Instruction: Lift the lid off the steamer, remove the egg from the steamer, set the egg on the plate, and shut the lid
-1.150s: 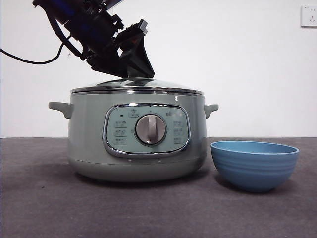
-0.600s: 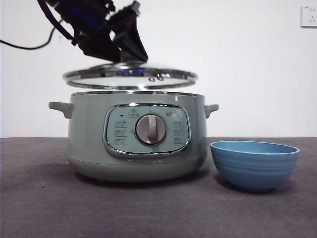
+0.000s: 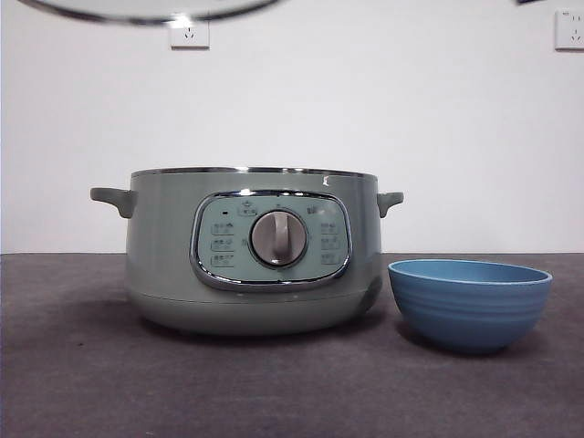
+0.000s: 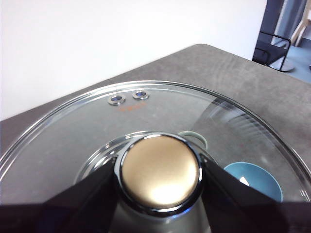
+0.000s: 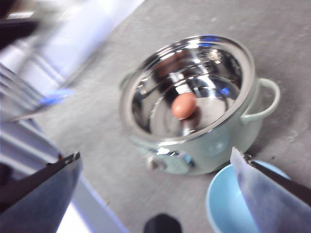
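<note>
The glass lid (image 3: pixel 146 11) hangs high over the table, only its steel rim showing at the front view's top edge. My left gripper (image 4: pixel 159 171) is shut on the lid's shiny round knob (image 4: pixel 160 158). The pale green steamer (image 3: pixel 251 251) stands open at centre. A brown egg (image 5: pixel 184 105) lies on its steel bottom. The plate, a blue bowl (image 3: pixel 470 301), sits right of the steamer and holds nothing. My right gripper (image 5: pixel 155 155) hovers well above the steamer (image 5: pixel 194 97) and bowl (image 5: pixel 233 204), jaws wide open.
The dark grey tabletop (image 3: pixel 73 365) runs to a white wall with two sockets (image 3: pixel 189 35). A black tip (image 3: pixel 529 2) shows at the front view's top right corner. Beyond the table's far corner stands a dark chair (image 4: pixel 272 46).
The lid rose from just above the steamer's rim to the top edge of the front view. The left arm holding it went up out of that view.
</note>
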